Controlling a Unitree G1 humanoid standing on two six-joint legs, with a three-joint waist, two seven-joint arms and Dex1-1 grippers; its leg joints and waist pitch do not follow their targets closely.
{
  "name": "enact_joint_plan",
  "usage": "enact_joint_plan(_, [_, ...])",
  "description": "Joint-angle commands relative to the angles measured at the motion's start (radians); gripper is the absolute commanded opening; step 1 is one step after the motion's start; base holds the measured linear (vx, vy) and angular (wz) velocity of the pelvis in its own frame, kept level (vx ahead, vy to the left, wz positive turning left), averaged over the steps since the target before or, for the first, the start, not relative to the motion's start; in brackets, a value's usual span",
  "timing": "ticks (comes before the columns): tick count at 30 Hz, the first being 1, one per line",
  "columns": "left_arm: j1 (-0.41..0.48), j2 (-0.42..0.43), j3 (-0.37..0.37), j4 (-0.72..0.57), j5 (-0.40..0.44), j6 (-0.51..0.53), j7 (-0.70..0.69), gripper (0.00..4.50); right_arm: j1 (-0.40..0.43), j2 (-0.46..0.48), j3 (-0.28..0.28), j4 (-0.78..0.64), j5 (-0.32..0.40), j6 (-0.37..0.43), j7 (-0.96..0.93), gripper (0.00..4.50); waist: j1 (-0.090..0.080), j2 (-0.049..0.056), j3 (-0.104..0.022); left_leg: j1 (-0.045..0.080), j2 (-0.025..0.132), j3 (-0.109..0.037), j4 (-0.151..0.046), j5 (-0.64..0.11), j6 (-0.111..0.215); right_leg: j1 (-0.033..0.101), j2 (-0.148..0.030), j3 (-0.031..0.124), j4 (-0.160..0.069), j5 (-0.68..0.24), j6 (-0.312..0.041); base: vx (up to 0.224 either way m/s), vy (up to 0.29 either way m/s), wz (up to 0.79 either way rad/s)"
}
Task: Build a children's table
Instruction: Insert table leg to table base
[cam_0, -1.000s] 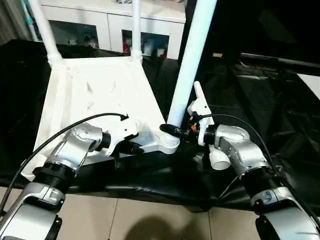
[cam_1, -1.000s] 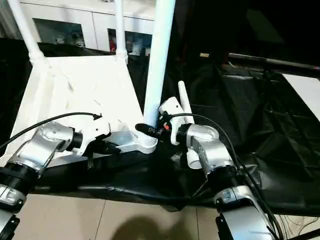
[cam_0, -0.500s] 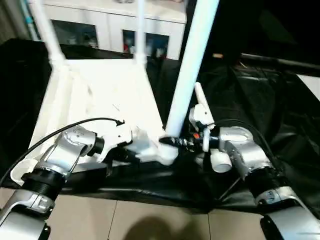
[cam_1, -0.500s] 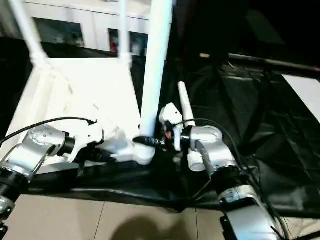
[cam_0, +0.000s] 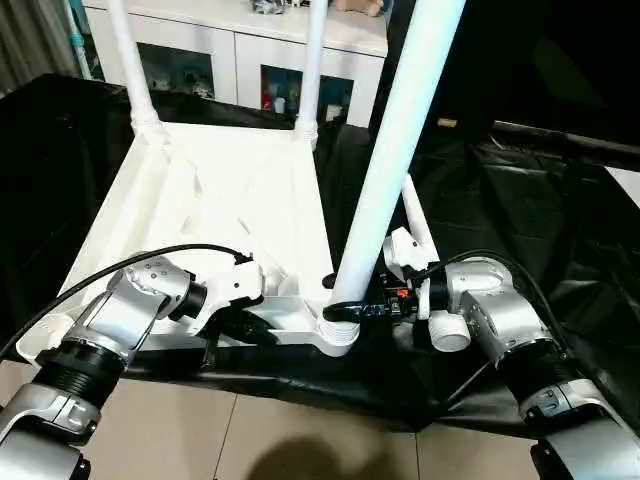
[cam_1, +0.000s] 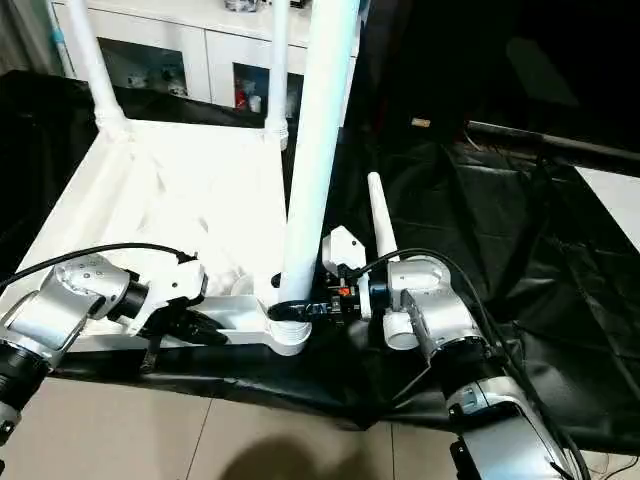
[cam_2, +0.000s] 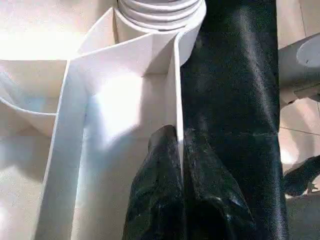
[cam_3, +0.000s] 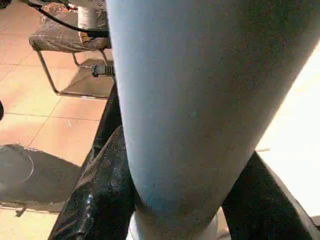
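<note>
Table top (cam_0: 210, 200): large white plastic slab, lying upside down on black sheeting (cam_0: 520, 200), ribbed underside up. Near edge lies on the sheeting.

Cabinet (cam_0: 250, 60): white, glass doors, behind the table; small items blurred inside, not identifiable.

Near leg (cam_0: 395, 160): long white tapered tube, standing upright in the near right corner socket (cam_0: 338, 335). Step in hand, by judgement: seating or twisting this third leg home.

Far legs (cam_0: 130, 60) and (cam_0: 315, 70): two upright in the far corner sockets.

Loose leg (cam_1: 382, 220): lying just behind the right arm, not yet fitted; near left corner appears to have no leg.

Right gripper (cam_0: 345, 310): fingers clasped around the base of the near leg, just above the socket rim.

Left gripper (cam_2: 179, 150): fingers pressed together on the thin rim wall of the table top, beside the same socket, steadying it.

Sockets as holders: three filled, one apparently vacant.

Next move, by judgement: confirm the leg sits fully down, release, then fetch the loose leg without tipping the top.
</note>
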Motion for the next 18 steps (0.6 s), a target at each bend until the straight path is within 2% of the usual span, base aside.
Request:
enact_joint_plan(1, [-0.028,-0.020,-0.027,-0.053,-0.042,-0.048,-0.104,0.00,0.067,-0.026,0.080,0.132,-0.127,0.032,-0.041,1.85,-0.004,0.033,-0.039,0.010,0.056,-0.019,-0.085,-0.294,-0.007,0.030,-0.087,0.045,-0.084,-0.254,-0.226,0.000,0.000,0.00])
enact_joint_plan(5, [-0.031,-0.020,-0.029,-0.051,-0.042,-0.045,-0.088,0.00,0.065,-0.023,0.077,0.142,-0.127,0.029,-0.058,1.85,-0.005,0.033,-0.037,0.011,0.057,-0.020,-0.086,-0.315,-0.010,0.028,-0.088,0.045,-0.087,-0.287,-0.220,0.000,0.000,0.00])
enact_joint_plan(6, [-0.049,-0.041,-0.019,-0.002,-0.009,-0.058,-0.004,0.00,0.039,0.000,0.050,0.210,-0.151,0.029,-0.206,1.85,-0.007,0.032,-0.035,0.012,0.057,-0.020,-0.087,-0.324,-0.011,0.026,-0.089,0.045,-0.089,-0.306,-0.219,0.000,0.000,0.00])
enact_joint_plan(7, [-0.049,-0.041,-0.019,-0.002,-0.009,-0.058,-0.004,0.00,0.039,0.000,0.050,0.210,-0.151,0.029,-0.206,1.85,-0.008,0.034,-0.033,0.013,0.057,-0.021,-0.087,-0.334,-0.015,0.022,-0.089,0.044,-0.091,-0.328,-0.216,0.000,0.000,0.00])
enact_joint_plan(8, [-0.061,-0.056,-0.010,0.031,0.009,-0.061,0.048,0.00,0.022,0.014,0.032,0.253,-0.164,0.026,-0.303,1.85,-0.009,0.032,-0.030,0.020,0.055,-0.023,-0.086,-0.379,-0.026,0.017,-0.091,0.042,-0.101,-0.413,-0.196,0.000,0.000,0.00])
enact_joint_plan(9, [-0.073,-0.070,-0.001,0.061,0.023,-0.049,0.099,0.00,0.007,0.027,0.014,0.289,-0.170,0.026,-0.385,1.85,-0.015,0.032,-0.022,0.024,0.054,-0.028,-0.087,-0.432,-0.040,0.010,-0.092,0.039,-0.108,-0.512,-0.171,0.000,0.000,0.00])
enact_joint_plan(10, [-0.091,-0.099,0.024,0.103,0.022,-0.022,0.165,0.00,-0.010,0.047,-0.016,0.331,-0.162,0.040,-0.483,1.85,-0.019,0.032,-0.018,0.025,0.052,-0.032,-0.088,-0.460,-0.046,0.008,-0.093,0.035,-0.114,-0.573,-0.151,0.000,0.000,0.00])
enact_joint_plan(11, [-0.094,-0.103,0.028,0.109,0.022,-0.018,0.175,0.00,-0.012,0.050,-0.021,0.336,-0.160,0.043,-0.496,1.85,-0.025,0.037,-0.012,0.043,0.049,-0.039,-0.084,-0.526,-0.057,-0.003,-0.094,0.017,-0.133,-0.694,-0.106,-0.081,0.010,-0.10])
enact_joint_plan(12, [-0.113,-0.135,0.054,0.145,0.014,0.018,0.234,0.00,-0.028,0.073,-0.055,0.375,-0.144,0.064,-0.592,1.85,-0.036,0.032,-0.018,0.037,0.048,-0.047,-0.085,-0.540,-0.058,0.011,-0.101,0.001,-0.141,-0.734,-0.069,-0.084,0.034,-0.17])
enact_joint_plan(13, [-0.115,-0.138,0.057,0.148,0.013,0.022,0.239,0.00,-0.030,0.076,-0.059,0.380,-0.141,0.066,-0.603,1.85,-0.041,0.035,-0.020,0.032,0.048,-0.053,-0.089,-0.548,-0.059,0.019,-0.102,-0.011,-0.144,-0.728,-0.062,-0.084,0.034,-0.17])
enact_joint_plan(14, [-0.122,-0.151,0.063,0.156,0.011,0.038,0.259,0.00,-0.037,0.088,-0.071,0.394,-0.135,0.074,-0.645,1.85,-0.049,0.040,-0.024,0.017,0.057,-0.064,-0.103,-0.559,-0.061,0.039,-0.109,-0.023,-0.138,-0.675,-0.063,-0.043,0.054,-0.23])
enact_joint_plan(15, [-0.128,-0.162,0.067,0.161,0.012,0.054,0.279,0.00,-0.043,0.099,-0.081,0.406,-0.130,0.079,-0.687,1.85,-0.057,0.050,-0.023,0.016,0.062,-0.072,-0.110,-0.595,-0.067,0.041,-0.110,-0.029,-0.137,-0.600,-0.089,-0.030,0.053,-0.20])
enact_joint_plan(16, [-0.134,-0.173,0.071,0.164,0.013,0.073,0.299,0.00,-0.049,0.109,-0.090,0.417,-0.126,0.085,-0.727,1.85,-0.064,0.050,-0.021,0.017,0.063,-0.073,-0.112,-0.625,-0.066,0.040,-0.110,-0.037,-0.140,-0.557,-0.108,-0.030,0.053,-0.20])
enact_joint_plan(17, [-0.145,-0.197,0.077,0.166,0.019,0.121,0.342,0.00,-0.062,0.128,-0.109,0.442,-0.117,0.093,-0.812,1.85,-0.064,0.051,-0.019,0.024,0.062,-0.072,-0.111,-0.642,-0.064,0.035,-0.111,-0.040,-0.144,-0.560,-0.109,0.000,0.000,0.00])
enact_joint_plan(18, [-0.153,-0.213,0.080,0.167,0.023,0.155,0.372,0.00,-0.070,0.141,-0.122,0.458,-0.111,0.098,-0.870,1.85,-0.069,0.047,-0.013,0.037,0.059,-0.068,-0.105,-0.668,-0.066,0.022,-0.112,-0.046,-0.154,-0.601,-0.104,0.000,0.000,0.00])
